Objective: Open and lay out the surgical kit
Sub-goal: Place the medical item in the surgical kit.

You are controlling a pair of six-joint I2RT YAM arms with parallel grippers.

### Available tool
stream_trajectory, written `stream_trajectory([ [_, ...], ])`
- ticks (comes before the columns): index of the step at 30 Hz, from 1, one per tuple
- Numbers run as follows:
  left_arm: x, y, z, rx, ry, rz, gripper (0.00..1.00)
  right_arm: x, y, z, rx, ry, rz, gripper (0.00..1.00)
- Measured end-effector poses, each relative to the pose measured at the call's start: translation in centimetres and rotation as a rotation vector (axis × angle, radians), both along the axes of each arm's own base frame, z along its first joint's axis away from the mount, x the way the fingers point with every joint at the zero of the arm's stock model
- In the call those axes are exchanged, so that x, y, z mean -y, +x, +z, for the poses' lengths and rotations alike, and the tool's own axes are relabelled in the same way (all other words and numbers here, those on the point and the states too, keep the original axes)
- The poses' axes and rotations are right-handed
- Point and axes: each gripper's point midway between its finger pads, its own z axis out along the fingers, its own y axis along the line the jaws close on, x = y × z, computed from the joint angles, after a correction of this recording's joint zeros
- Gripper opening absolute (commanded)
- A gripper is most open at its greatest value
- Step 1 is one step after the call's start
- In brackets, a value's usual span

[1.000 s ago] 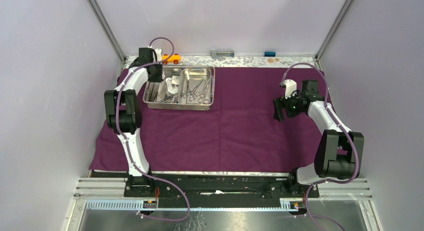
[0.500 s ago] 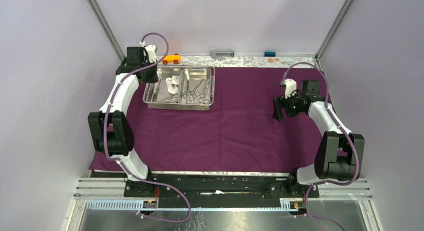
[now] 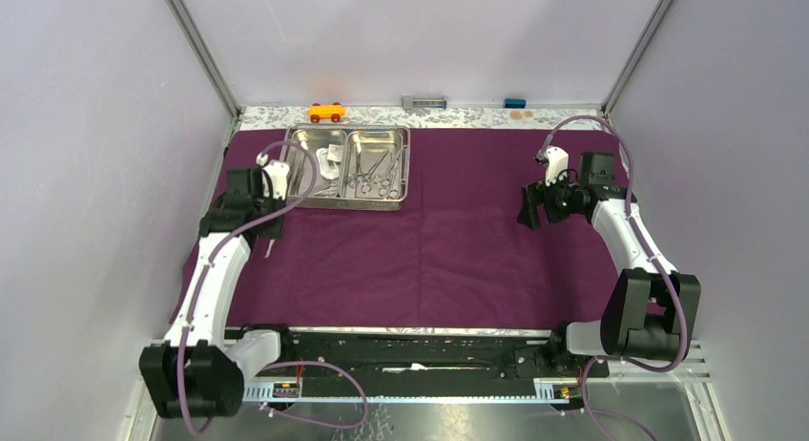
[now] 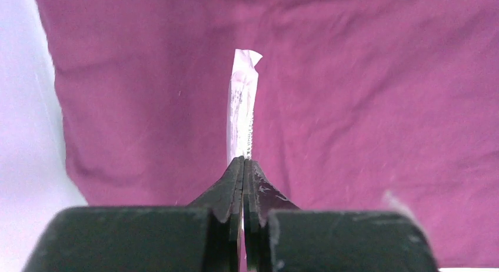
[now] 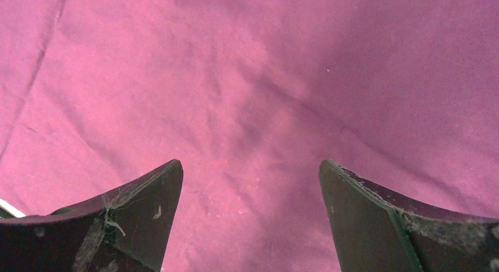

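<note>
Since the earlier frame your left arm has swung back from the far-left corner of the steel tray. It now sits nearer you, left of the tray and over the purple cloth. Your right arm has barely shifted.

From above, the left gripper points down at the cloth just near of the tray's left end, with a thin white packet hanging from its tip. The tray sits at the far left of the cloth, with ring-handled forceps in its right compartment and more packets in its left. An orange toy car stands beyond the tray, off the cloth. The right gripper hovers over the right side of the cloth, well apart from the tray.

In your left wrist view, the fingers are pressed together on the near end of the sealed packet, which reaches away from them above the cloth.

In your right wrist view, the fingers stand wide apart with only cloth between them.
</note>
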Motion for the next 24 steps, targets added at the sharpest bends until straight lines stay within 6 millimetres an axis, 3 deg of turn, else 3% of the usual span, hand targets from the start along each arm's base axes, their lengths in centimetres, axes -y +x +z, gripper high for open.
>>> stream_trajectory([
  [2,-0.7,-1.9,-0.8,-0.019,0.043,0.003,0.0,-0.3,0.0,0.4,0.008,0.014,0.004,0.92],
  [8,-1.5,-4.4,-4.7,-0.164,0.093,-0.004,0.0,-0.4,-0.1,1.5,0.041,0.022,0.005,0.92],
  [18,-1.3,-4.6,-8.1,-0.314,0.097,-0.036,0.23,-0.7,-0.1,2.0,0.057,0.032,0.014,0.93],
  [24,-0.5,-4.9,-8.9,-0.354,0.076,-0.088,0.37,-0.7,-0.1,2.0,0.058,0.031,0.013,0.93],
])
